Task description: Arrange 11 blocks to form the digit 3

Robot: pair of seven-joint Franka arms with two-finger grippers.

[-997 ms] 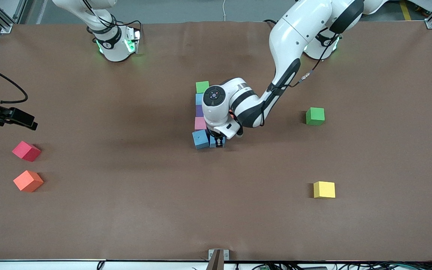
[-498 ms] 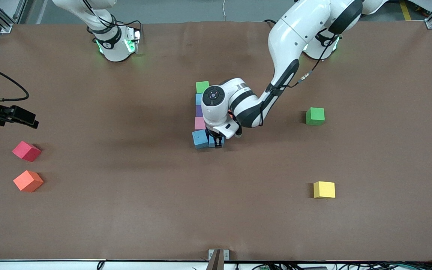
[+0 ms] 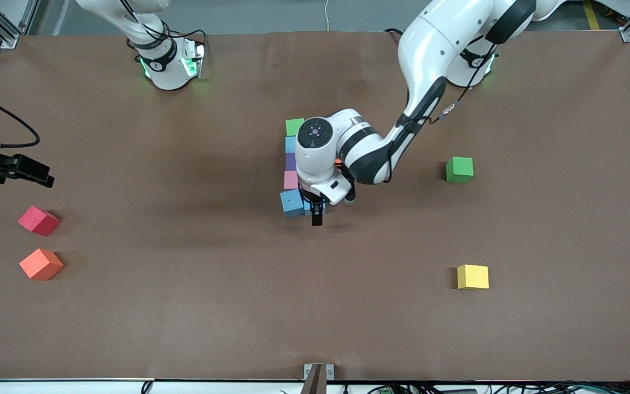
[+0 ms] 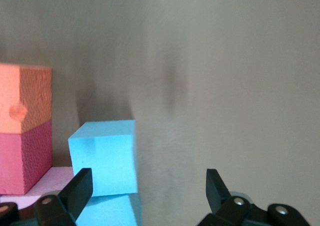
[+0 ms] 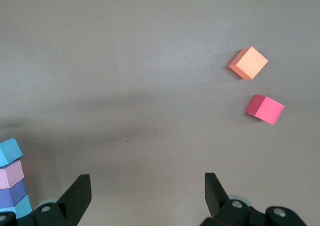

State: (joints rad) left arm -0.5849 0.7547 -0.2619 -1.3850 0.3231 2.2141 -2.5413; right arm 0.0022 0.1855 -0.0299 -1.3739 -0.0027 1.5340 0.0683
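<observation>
Left gripper (image 3: 316,214) hangs low over the near end of the block figure at mid-table, jaws spread apart, nothing between them. In the left wrist view its fingers (image 4: 80,191) stand either side of bare table (image 4: 225,85), with a light blue block (image 4: 105,156) just beside one finger and a second light blue face showing under it.

The partly built digit 3 (image 3: 293,164) runs as a column of touching cubes: green block (image 3: 295,127) farthest from the front camera, then light blue (image 3: 290,144), purple (image 3: 290,161), pink (image 3: 291,179), and a slightly turned blue block (image 3: 292,203) nearest. Another light blue cube sits beside that one, mostly hidden under the left wrist. The left wrist view also shows an orange cube (image 4: 25,98) and a red cube (image 4: 22,158) touching each other, close by the blue ones.

Loose blocks: a green one (image 3: 459,169) and a yellow one (image 3: 472,277) toward the left arm's end, the yellow nearer the front camera; a red one (image 3: 38,220) and an orange one (image 3: 41,264) toward the right arm's end, the orange nearer.

Right gripper (image 5: 145,196) waits high over the right arm's end of the table, jaws apart and empty. No containers on the table.
</observation>
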